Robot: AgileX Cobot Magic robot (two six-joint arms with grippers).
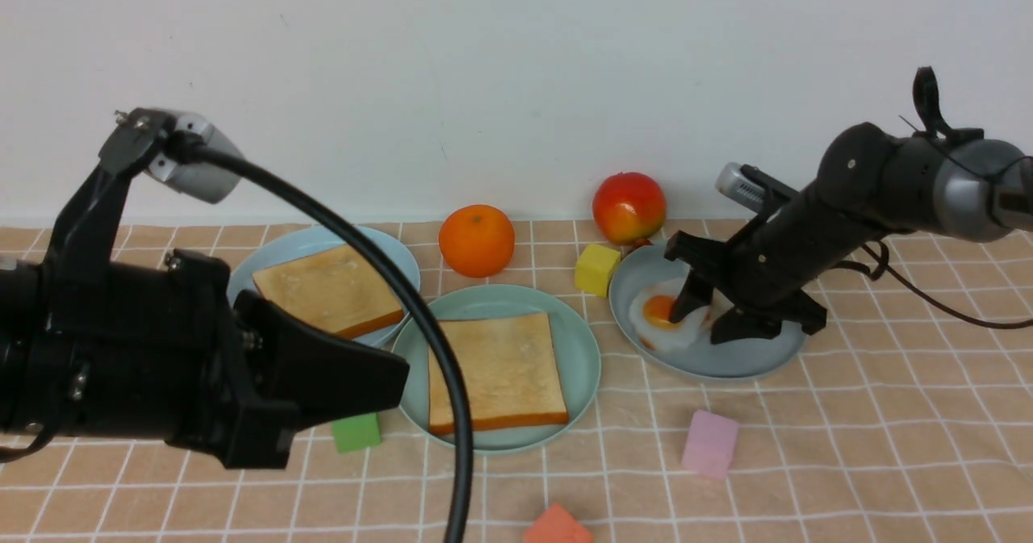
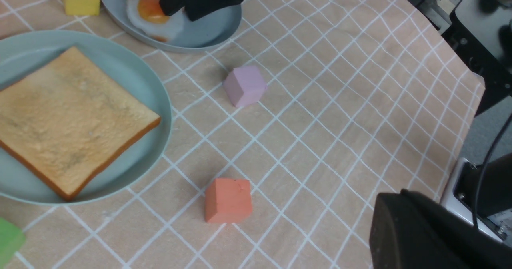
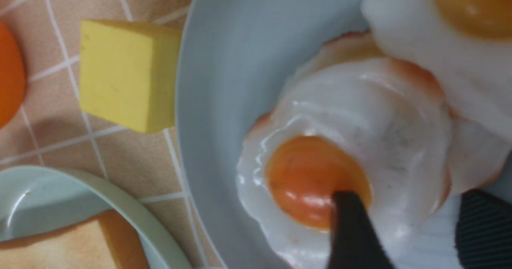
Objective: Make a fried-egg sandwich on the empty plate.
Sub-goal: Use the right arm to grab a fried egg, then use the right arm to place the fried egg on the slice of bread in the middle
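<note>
Right claw point(image 1: 704, 325): jaws apart, astride fried egg point(image 1: 650, 329) on grey-blue plate point(image 1: 750, 361); egg pickup apparently in hand. Left claw point(image 1: 399, 386): closed, empty. Mint-green plate point(image 1: 583, 341), centre of desk point(image 1: 888, 446), bears one toast slice point(image 1: 496, 373). Next likely needs: firm pinch, lift, carry onto that slice.

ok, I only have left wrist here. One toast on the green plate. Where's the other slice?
Observer: The toast lies on the blue plate, left of and behind the green plate.
Operator: Right end effector on the egg yet?
Observer: The right end effector has its jaws apart, straddling the egg. One fingertip is at the yolk's edge.
Operator: Anything behind the plates?
Observer: An orange and an apple, near the wall.
</note>
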